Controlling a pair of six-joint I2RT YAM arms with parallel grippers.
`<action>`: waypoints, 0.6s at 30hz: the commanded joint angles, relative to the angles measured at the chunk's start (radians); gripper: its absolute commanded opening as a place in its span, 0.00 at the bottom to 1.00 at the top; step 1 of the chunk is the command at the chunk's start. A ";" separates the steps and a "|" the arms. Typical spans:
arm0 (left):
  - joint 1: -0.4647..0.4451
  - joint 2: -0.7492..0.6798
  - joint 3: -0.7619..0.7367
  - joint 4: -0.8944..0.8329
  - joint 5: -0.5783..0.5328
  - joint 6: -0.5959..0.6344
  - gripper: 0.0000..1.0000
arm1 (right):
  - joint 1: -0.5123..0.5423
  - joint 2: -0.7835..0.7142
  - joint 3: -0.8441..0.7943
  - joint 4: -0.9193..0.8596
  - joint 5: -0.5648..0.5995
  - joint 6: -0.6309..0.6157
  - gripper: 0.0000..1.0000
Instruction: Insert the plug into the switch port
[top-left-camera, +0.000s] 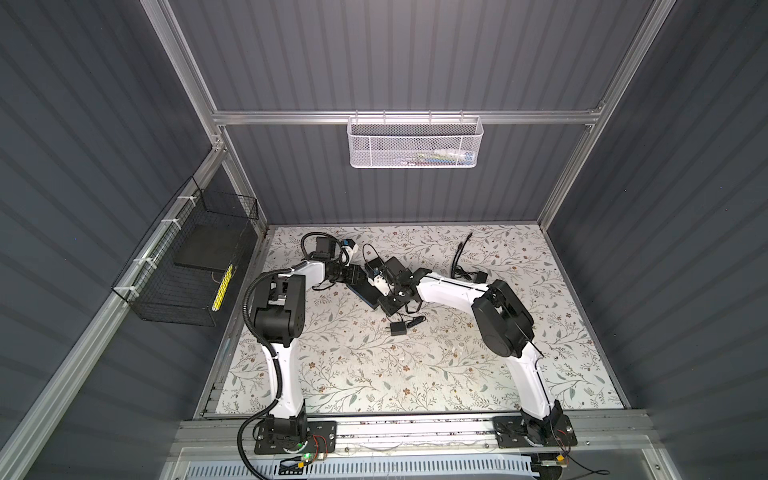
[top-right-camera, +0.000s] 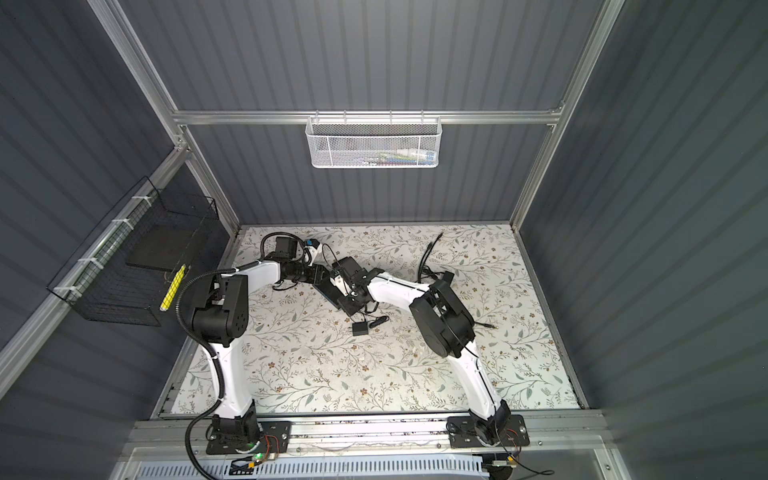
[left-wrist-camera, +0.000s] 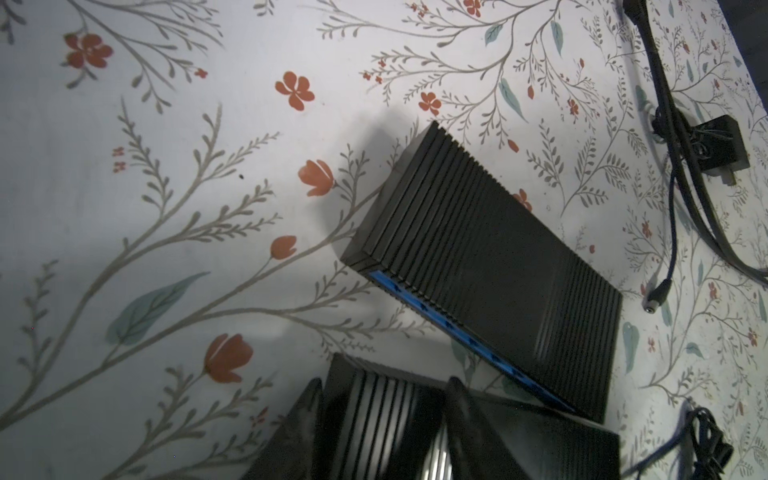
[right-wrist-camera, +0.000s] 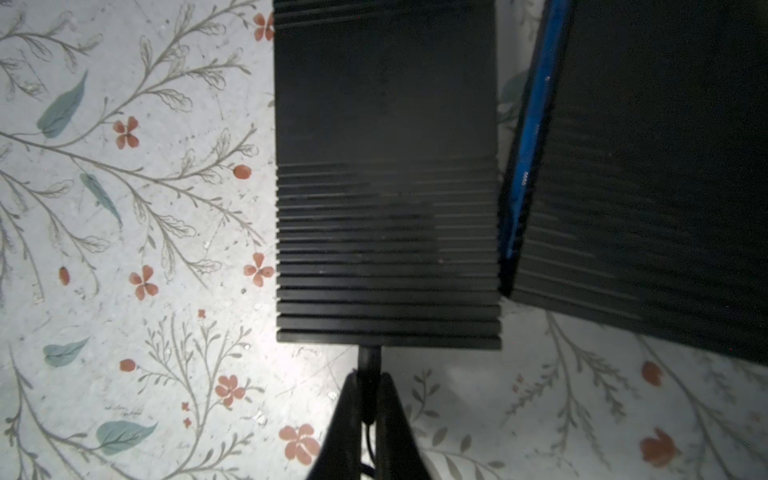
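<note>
My right gripper (right-wrist-camera: 369, 388) is shut on the plug (right-wrist-camera: 369, 365), a thin black barrel with its cable running back between the fingers. The plug's tip meets the near short side of a ribbed black box (right-wrist-camera: 386, 166); the switch port itself is hidden behind the plug. My left gripper (left-wrist-camera: 384, 386) is shut across that same ribbed box (left-wrist-camera: 374, 411). A second black box (left-wrist-camera: 490, 257) with one blue long face (right-wrist-camera: 532, 124) lies beside it on the table. In both top views the two grippers meet over the boxes (top-left-camera: 365, 292) (top-right-camera: 328, 291).
A small black adapter (top-left-camera: 398, 328) with a coiled lead lies just in front of the grippers. Another adapter (left-wrist-camera: 723, 145), black cables and a loose barrel connector (left-wrist-camera: 654, 297) lie to the right. A black wire basket (top-left-camera: 187, 266) hangs on the left wall and a white mesh basket (top-left-camera: 415, 143) on the back rail.
</note>
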 joint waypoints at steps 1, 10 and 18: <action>-0.079 -0.009 -0.048 -0.158 0.089 -0.015 0.47 | -0.008 -0.043 0.017 0.177 0.016 0.009 0.09; -0.092 -0.003 -0.057 -0.141 0.101 -0.035 0.47 | -0.012 -0.050 0.021 0.175 0.018 0.001 0.09; -0.102 -0.005 -0.077 -0.124 0.109 -0.053 0.47 | -0.018 -0.016 0.097 0.108 0.016 -0.012 0.09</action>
